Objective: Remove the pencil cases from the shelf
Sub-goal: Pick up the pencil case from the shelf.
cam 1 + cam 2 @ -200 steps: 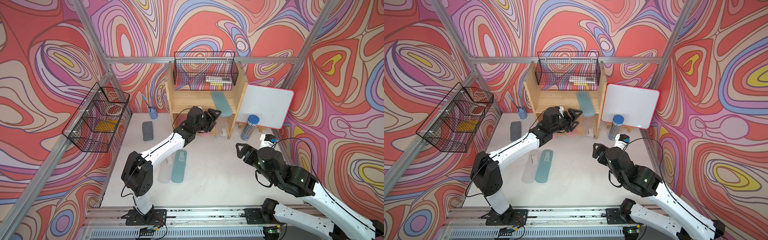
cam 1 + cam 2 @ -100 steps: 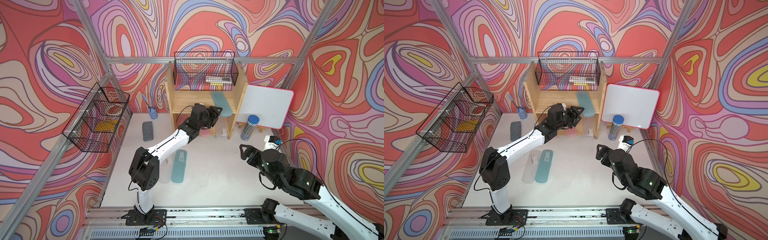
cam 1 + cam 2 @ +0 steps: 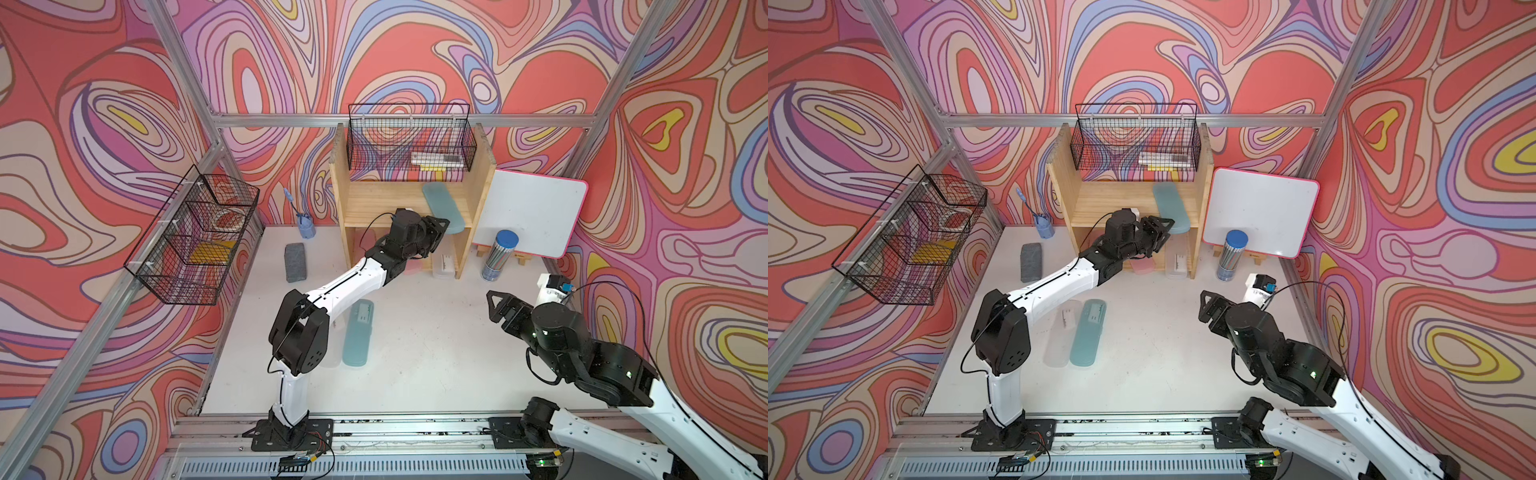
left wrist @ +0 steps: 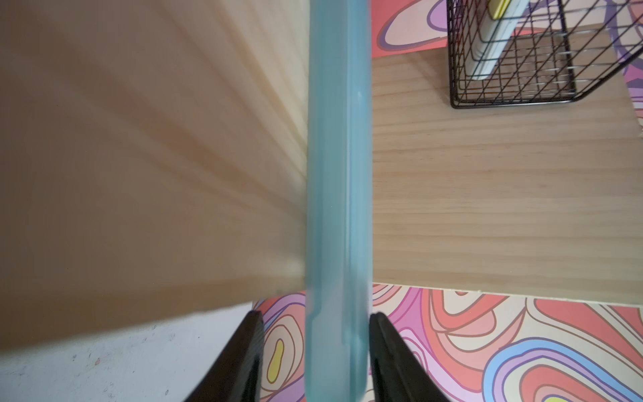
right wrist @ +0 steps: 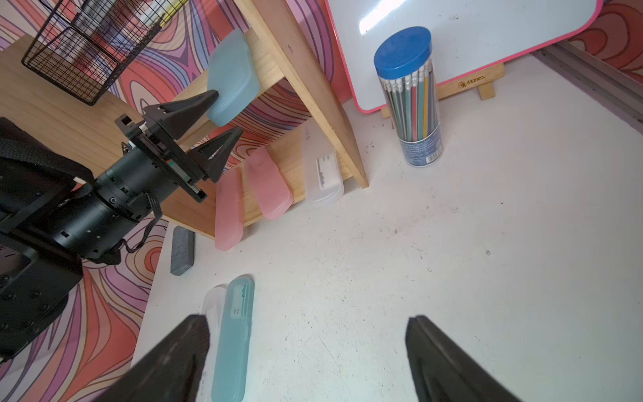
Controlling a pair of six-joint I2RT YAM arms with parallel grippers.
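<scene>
Our left gripper straddles the teal case, fingers apart; the right gripper gapes empty. We should clamp squarely, then pull straight.

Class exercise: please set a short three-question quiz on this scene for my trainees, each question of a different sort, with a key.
1. True or false: the left gripper has a finger on each side of the teal case that overhangs the shelf's upper board.
2. How many pencil cases lie on the table, off the shelf? A) one B) two C) four
3. Fill in: the lower board holds two pink cases and one ____ case.
Key: 1 true. 2 B: a clear one beside a teal one. 3 clear: the see-through case.
</scene>
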